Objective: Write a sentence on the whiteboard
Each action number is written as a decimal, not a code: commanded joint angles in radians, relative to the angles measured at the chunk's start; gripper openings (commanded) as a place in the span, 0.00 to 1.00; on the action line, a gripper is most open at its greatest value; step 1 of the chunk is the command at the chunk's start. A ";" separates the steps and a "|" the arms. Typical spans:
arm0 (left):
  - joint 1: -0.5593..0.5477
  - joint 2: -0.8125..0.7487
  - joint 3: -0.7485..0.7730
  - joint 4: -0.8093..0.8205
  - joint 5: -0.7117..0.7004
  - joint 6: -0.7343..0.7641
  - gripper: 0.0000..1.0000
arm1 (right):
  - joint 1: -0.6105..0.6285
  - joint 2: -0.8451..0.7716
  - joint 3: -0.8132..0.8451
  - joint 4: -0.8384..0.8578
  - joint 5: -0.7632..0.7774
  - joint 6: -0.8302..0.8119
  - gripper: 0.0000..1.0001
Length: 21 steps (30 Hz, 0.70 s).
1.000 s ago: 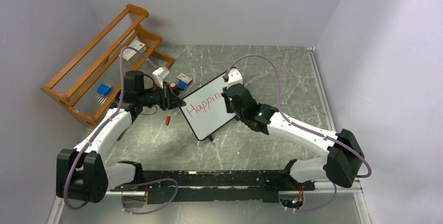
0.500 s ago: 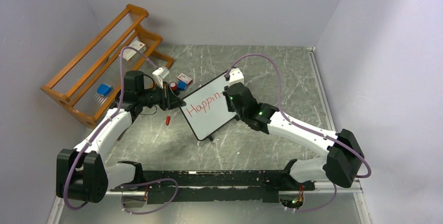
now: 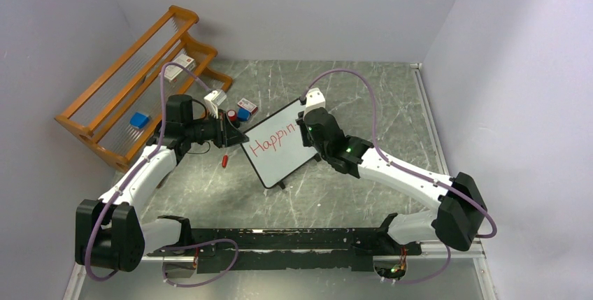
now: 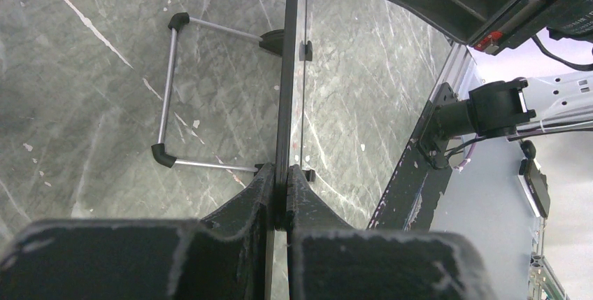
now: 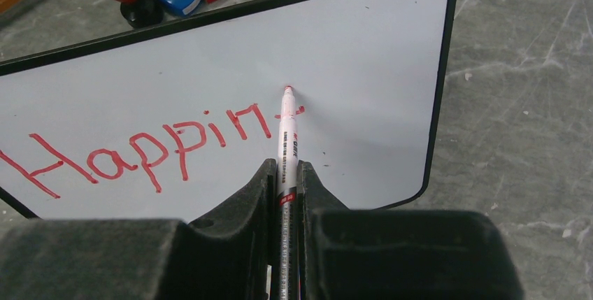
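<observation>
Looking down from the top camera shows the small white board with the thin black frame standing on the grey stone-look bench, between the two arms. The red hand-written words read "Happin", so the sentence is not done. The left fingers are at the board's left edge, and the right fingers are at its upper right part.

From the left wrist camera, the left fingers are shut tight on the board's thin edge, one on each side. The board's thin metal wire foot rests on the bench. This grip should hold firm so the board does not slide or tip when the pen pushes.

From the right wrist camera, the right fingers are squeezed on a white pen with a red tip. The tip touches the board just right of the "n". The next letter is likely an "e". The pen should press softly, make small strokes and follow the same slanted line. White room is left on the right, but not much, so letters should be small.
</observation>
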 commanded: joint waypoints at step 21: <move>-0.001 0.020 -0.009 -0.060 -0.065 0.036 0.05 | -0.007 -0.032 -0.038 -0.025 0.024 0.042 0.00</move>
